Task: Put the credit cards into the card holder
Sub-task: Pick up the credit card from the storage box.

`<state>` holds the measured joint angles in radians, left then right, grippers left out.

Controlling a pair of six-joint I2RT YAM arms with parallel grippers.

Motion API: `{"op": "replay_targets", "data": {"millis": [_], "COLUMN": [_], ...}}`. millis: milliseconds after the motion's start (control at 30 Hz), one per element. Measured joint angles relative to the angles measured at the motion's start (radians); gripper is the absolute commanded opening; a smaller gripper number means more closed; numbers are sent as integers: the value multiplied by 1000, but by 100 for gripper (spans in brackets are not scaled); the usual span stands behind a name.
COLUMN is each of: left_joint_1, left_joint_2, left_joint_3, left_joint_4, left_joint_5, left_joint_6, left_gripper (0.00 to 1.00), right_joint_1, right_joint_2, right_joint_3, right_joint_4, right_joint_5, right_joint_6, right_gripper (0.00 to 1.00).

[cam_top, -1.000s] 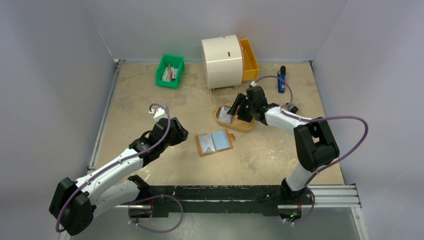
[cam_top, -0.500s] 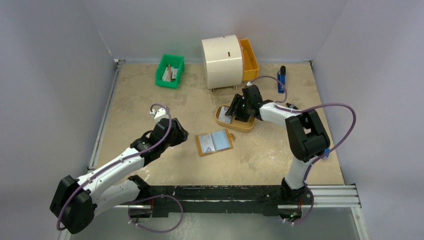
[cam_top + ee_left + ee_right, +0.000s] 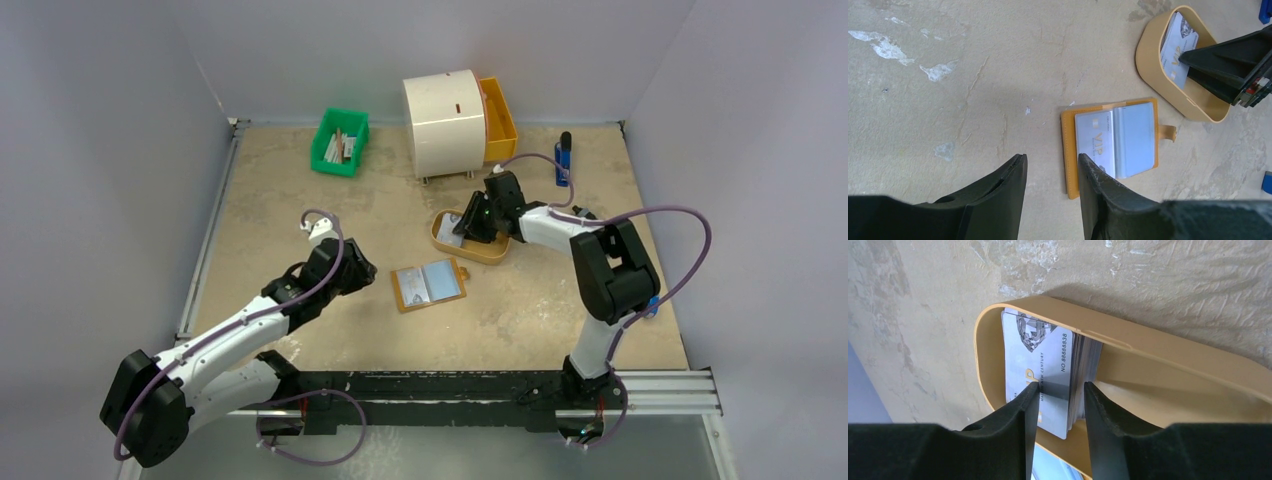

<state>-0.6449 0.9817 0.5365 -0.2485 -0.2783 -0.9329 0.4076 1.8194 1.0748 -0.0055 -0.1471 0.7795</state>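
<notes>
The credit cards (image 3: 1048, 355) stand on edge as a leaning stack at one end of the oval tan tray (image 3: 1168, 355). My right gripper (image 3: 1060, 387) reaches into the tray, one finger on the front card's face and the other against the back of the stack. From above, that gripper (image 3: 468, 225) sits over the tray's (image 3: 488, 251) middle. The card holder (image 3: 1113, 145) lies open on the table, with one pale VIP card (image 3: 1094, 140) on its left half. My left gripper (image 3: 1050, 165) hovers open just left of the holder (image 3: 428, 284), with nothing between its fingers.
A green bin (image 3: 340, 141) of sticks and papers stands at the back left. A white drum-shaped box (image 3: 444, 122) with an orange drawer (image 3: 497, 118) stands at the back middle. A blue pen-like object (image 3: 564, 160) lies at the back right.
My right gripper has reached further into the tray and its jaws have narrowed onto the card stack. My left arm has hardly moved.
</notes>
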Motion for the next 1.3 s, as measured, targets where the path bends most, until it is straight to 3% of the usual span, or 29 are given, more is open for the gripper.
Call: {"op": "replay_targets", "data": {"millis": [200, 400, 533, 833, 1300], "left_joint_1": [0, 0, 0, 0, 0], "left_joint_2": [1, 9, 10, 15, 42], "left_joint_3": [-8, -8, -8, -10, -11], "left_joint_4": [0, 0, 0, 5, 23], "left_joint_5": [3, 5, 7, 10, 17], "left_joint_6": [-3, -10, -16, -18, -18], "left_gripper": [41, 41, 41, 41, 41], "right_joint_1": [-6, -10, -11, -16, -45], "right_joint_2": [-27, -34, -34, -33, -70], "right_joint_3": [-37, -53, -55, -55, -116], "right_joint_4": [20, 34, 37, 56, 93], "right_joint_5": [-2, -4, -19, -58, -73], "right_joint_6": [6, 7, 7, 13, 29], "right_gripper": [36, 52, 55, 37, 20]}}
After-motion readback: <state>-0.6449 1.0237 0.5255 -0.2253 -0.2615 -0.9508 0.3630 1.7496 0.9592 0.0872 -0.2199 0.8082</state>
